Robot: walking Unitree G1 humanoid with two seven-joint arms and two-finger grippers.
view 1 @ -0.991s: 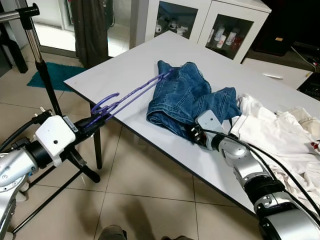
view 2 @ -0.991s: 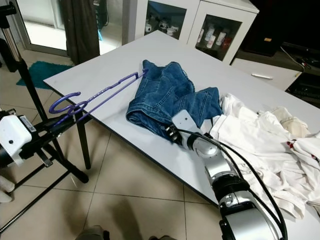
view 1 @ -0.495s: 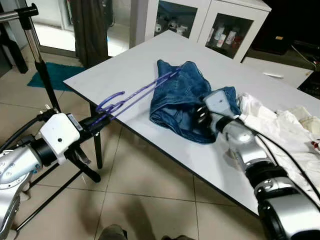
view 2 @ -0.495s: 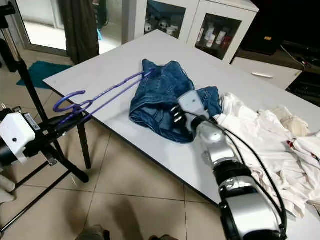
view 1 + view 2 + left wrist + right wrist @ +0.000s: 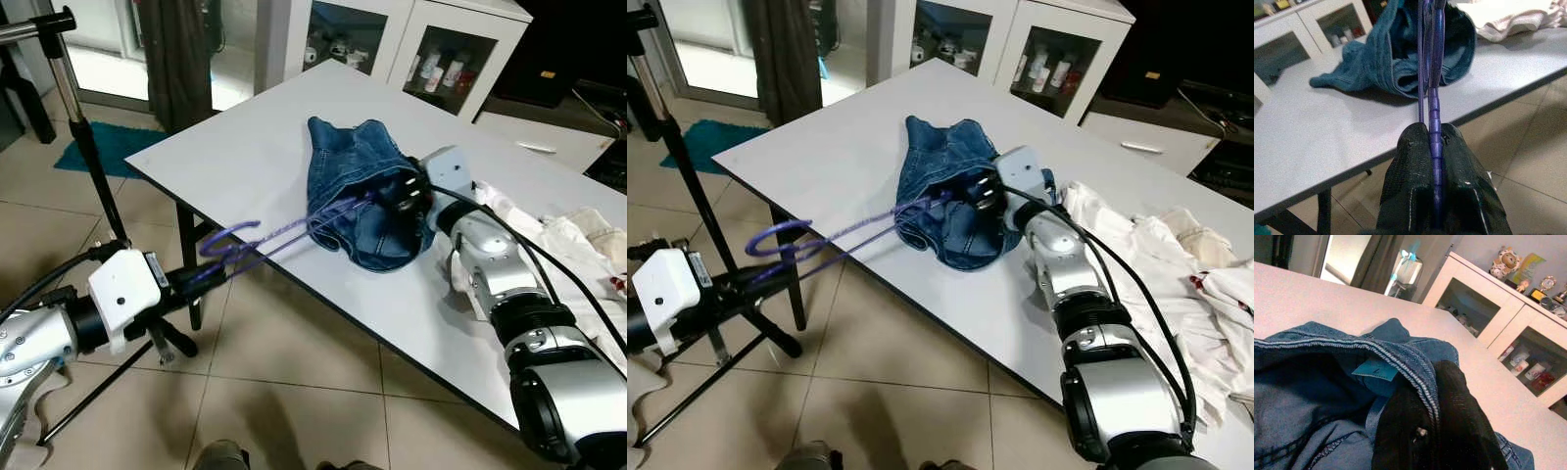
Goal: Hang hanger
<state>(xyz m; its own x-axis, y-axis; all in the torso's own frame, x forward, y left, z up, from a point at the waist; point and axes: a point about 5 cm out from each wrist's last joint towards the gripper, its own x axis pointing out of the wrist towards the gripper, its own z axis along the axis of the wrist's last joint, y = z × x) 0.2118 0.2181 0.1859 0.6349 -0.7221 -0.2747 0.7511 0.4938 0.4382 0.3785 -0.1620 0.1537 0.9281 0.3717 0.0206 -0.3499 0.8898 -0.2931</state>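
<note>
Since a second ago, right gripper [image 5: 400, 193] rose from the table [image 5: 245, 147] edge, lifting the jeans [image 5: 358, 186] waistband open | right fingers pinched shut on denim | left gripper [image 5: 1432, 147] clamped on purple hanger [image 5: 269, 235], its far end inside the jeans beside the right gripper

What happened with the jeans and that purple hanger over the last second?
The right gripper came up from the table's near edge and now pinches the waistband of the jeans, lifting it open. The left gripper, clamped on the purple hanger throughout, pulled back and lower, so the hanger's far end now sits at the jeans' opening. The white clothes stayed put.
</note>
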